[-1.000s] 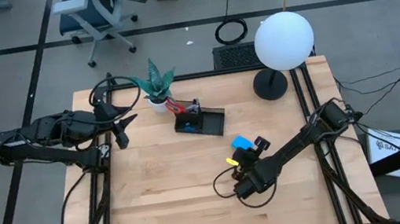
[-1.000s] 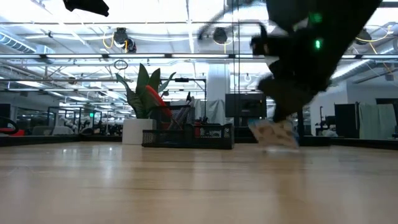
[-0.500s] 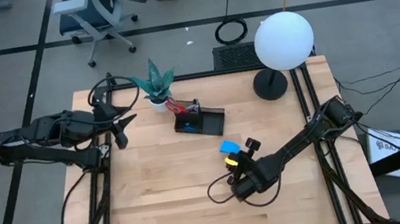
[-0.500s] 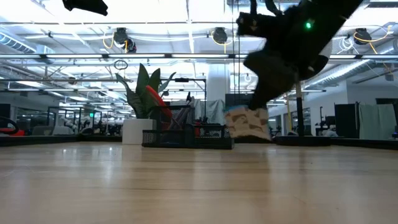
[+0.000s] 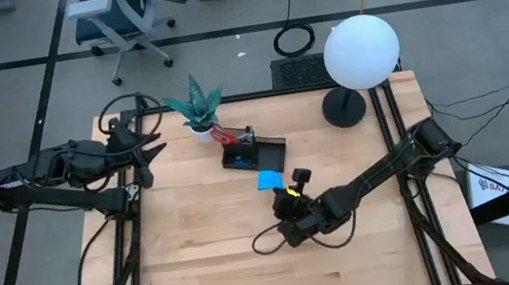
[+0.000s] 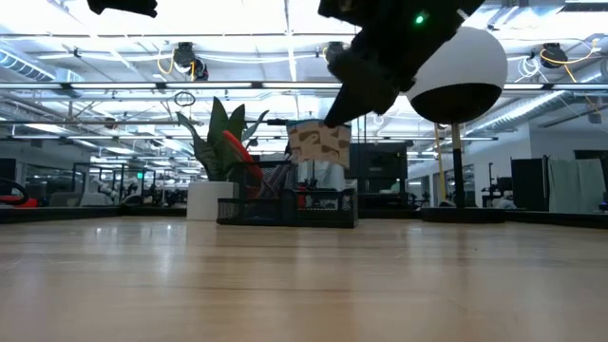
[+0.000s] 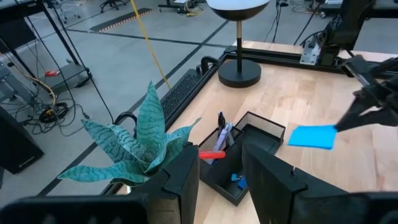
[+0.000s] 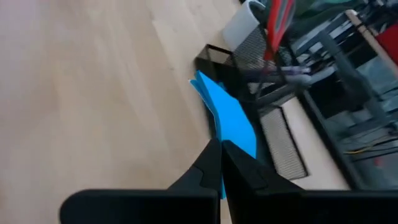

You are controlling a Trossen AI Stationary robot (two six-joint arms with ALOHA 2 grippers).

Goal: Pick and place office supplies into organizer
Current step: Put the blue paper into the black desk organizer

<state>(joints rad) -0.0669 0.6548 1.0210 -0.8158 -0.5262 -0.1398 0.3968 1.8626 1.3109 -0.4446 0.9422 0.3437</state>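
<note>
My right gripper (image 5: 285, 190) is shut on the bright blue square notepad (image 5: 269, 180), just on the near side of the black organizer (image 5: 256, 152). In the low view the notepad (image 6: 318, 144) hangs in the air above the organizer (image 6: 285, 204). Red-handled scissors (image 7: 211, 154), pens (image 7: 222, 132) and a small blue block (image 7: 236, 180) stand in the organizer's compartments. My left gripper (image 5: 148, 158) is open and waits above the table's far left part, touching nothing. My right gripper pinches the notepad between its two fingers (image 8: 211, 165) at its edge (image 8: 219, 138). The fingers come slanting from the table's near right side. The pad is lifted clear and sticks out beyond the fingertips toward the organizer (image 8: 249, 81), tilted.
A green potted plant (image 5: 195, 106) stands at the organizer's far left corner. A lamp with a round black base (image 5: 343, 107) and a white globe (image 5: 360, 51) stands at the far right. Bare wood (image 5: 209, 240) lies across the near half.
My right gripper has carried the notepad toward the table's left and far edges, up to the organizer, and has risen: in the low view the pad has climbed from near the tabletop to above the organizer. It has stayed shut on the pad.
</note>
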